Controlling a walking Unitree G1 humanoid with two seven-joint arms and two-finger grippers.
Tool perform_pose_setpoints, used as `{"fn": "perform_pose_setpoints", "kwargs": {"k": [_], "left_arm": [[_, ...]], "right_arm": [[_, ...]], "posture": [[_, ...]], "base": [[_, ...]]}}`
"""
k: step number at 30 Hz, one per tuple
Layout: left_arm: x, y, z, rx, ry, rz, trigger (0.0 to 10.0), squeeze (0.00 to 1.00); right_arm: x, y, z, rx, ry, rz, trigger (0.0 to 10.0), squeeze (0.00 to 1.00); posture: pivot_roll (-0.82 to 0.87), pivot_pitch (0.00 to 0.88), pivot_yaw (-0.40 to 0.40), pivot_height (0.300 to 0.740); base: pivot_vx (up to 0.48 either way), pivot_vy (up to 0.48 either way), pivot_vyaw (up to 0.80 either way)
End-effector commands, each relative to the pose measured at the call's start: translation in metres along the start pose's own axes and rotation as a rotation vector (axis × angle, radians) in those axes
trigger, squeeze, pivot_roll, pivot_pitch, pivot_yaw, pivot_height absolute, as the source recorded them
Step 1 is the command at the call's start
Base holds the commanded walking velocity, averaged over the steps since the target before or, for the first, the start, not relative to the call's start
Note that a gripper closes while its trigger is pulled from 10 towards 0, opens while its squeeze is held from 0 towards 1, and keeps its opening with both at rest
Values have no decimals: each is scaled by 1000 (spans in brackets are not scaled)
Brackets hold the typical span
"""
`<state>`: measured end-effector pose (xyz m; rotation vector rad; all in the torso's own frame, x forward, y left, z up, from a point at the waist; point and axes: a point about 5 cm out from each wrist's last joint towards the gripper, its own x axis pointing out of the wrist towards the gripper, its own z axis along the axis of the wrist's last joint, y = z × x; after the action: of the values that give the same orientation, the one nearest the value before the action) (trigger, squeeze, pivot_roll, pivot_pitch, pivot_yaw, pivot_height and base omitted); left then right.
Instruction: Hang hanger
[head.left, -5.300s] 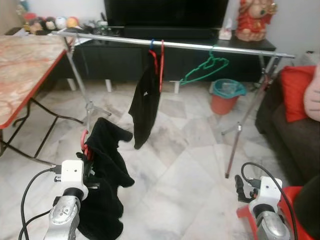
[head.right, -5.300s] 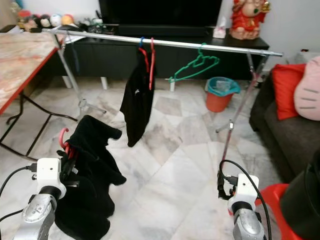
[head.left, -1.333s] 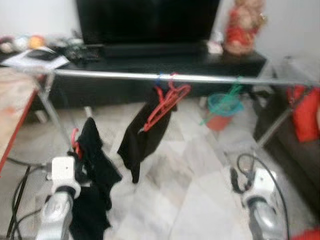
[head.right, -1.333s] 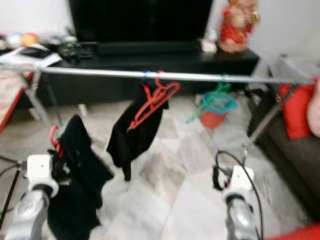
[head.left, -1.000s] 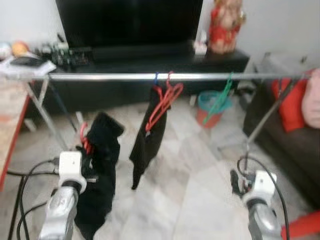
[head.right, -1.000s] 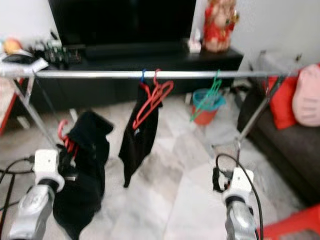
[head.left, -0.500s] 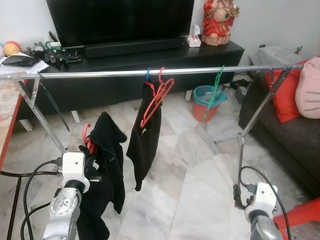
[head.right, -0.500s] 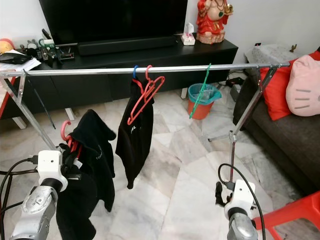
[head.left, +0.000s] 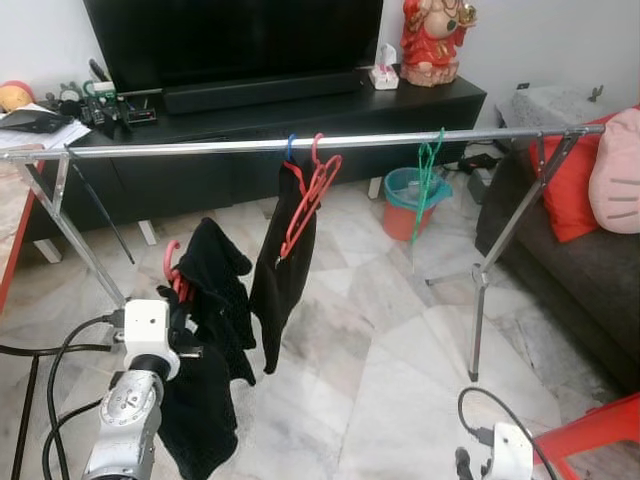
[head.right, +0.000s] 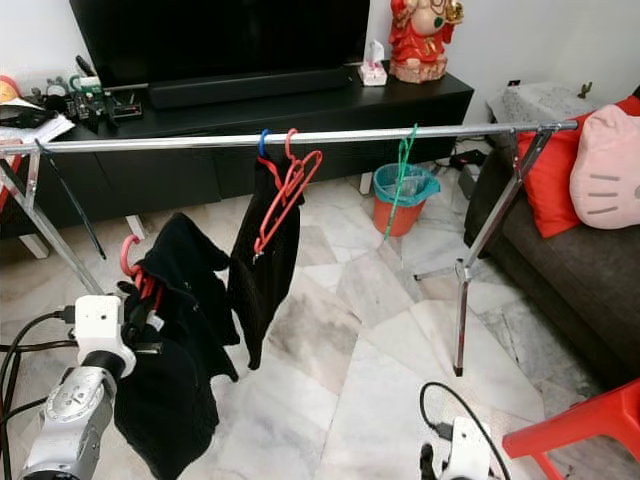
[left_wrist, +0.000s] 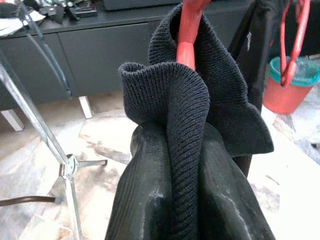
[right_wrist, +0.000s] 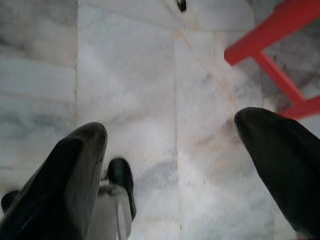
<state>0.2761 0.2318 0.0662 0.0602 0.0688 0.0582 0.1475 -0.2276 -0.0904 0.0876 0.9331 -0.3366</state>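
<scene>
So we're standing on a pale marble floor (head.left: 400, 350) in a living room. Our left tool (left_wrist: 185, 165) sits low with its two fingers closed tight on the black knit garment (head.left: 205, 330), and the red hanger (head.left: 172, 268) pokes up out of the collar right above that tool. Ahead of and above it runs the silver rail (head.left: 200, 148) of a clothes rack, and another black top (head.left: 280, 265) hangs there on a blue-hooked hanger (head.left: 305, 200), just off to the right of our tool. Further along the same rail there's a green hanger (head.left: 428, 170). Behind the rack are a black TV cabinet (head.left: 250, 110), a big TV (head.left: 230, 40) and a red figurine (head.left: 432, 40). Our right tool (right_wrist: 175, 165) hangs down with fingers spread wide over the floor, empty, with a red stool (right_wrist: 280, 45) close by. The hanging top has a small white print that we can't read.
</scene>
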Motion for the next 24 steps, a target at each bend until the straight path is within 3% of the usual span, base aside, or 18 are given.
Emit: {"fn": "perform_pose_setpoints", "kwargs": {"k": [1,22,24], "left_arm": [[7,2,19,6,-73,1,10000,0],[10,-1,19,31,-66,-16,10000,0],[10,0,19,29,-67,-15,10000,0]], "right_arm": [[-1,1,-5,14,14,-10,10000,0],[-2,8,-8,-2,12,22,10000,0],[-2,8,-7,-9,7,25,10000,0]], "posture": [[39,0,-6,740],[39,0,0,740],[39,0,0,740]], "base": [[0,0,0],[0,0,0],[313,0,663]]}}
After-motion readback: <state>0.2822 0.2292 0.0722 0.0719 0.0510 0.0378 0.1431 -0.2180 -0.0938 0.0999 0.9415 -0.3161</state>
